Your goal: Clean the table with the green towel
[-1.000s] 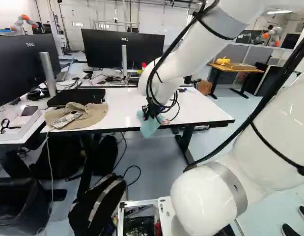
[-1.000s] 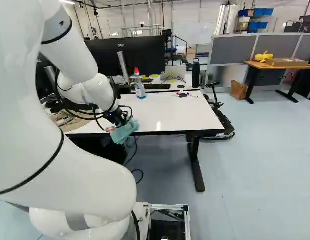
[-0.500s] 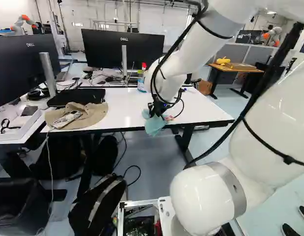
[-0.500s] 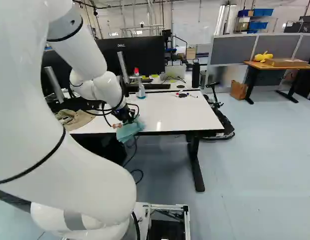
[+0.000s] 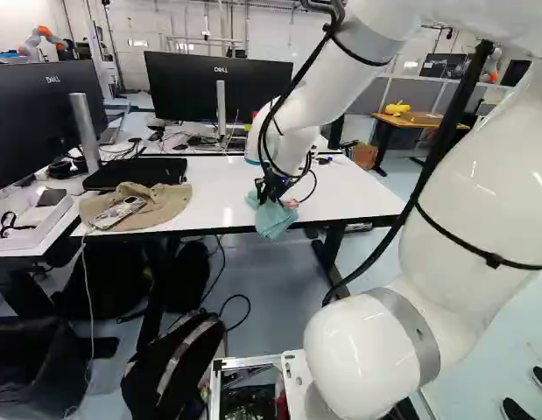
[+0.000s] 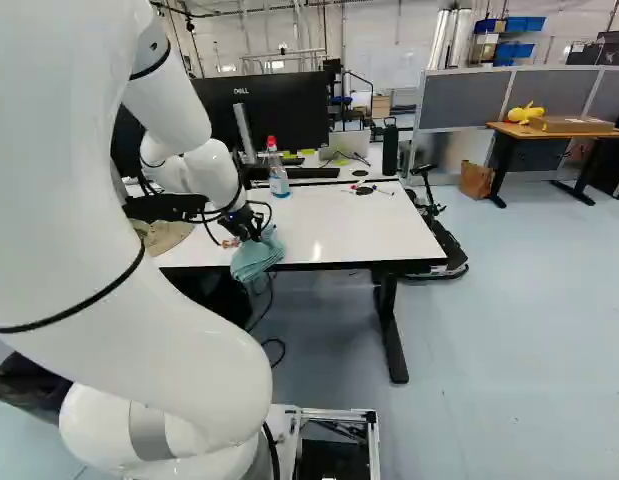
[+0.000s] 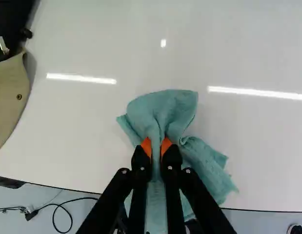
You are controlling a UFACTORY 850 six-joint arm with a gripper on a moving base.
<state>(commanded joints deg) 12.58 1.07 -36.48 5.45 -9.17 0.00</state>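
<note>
Our gripper (image 5: 269, 192) pinches the green towel (image 5: 273, 220) at the near edge of the white table (image 6: 359, 225); upper right in the right base view, we see a wooden desk (image 6: 537, 132).

Pale "DELL" on back of far monitor (image 5: 187, 92); "DELL" again on back of nearer monitor (image 5: 34, 122), left in left base view.

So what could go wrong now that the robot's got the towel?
The towel is pinched in the gripper by one bunched fold, so it might slip out if it drags hard.

Part of it hangs over the table's near edge, so it could snag there.

If the arm swings too far, it might shove the tan hat or tip the upright spray bottle.
</note>
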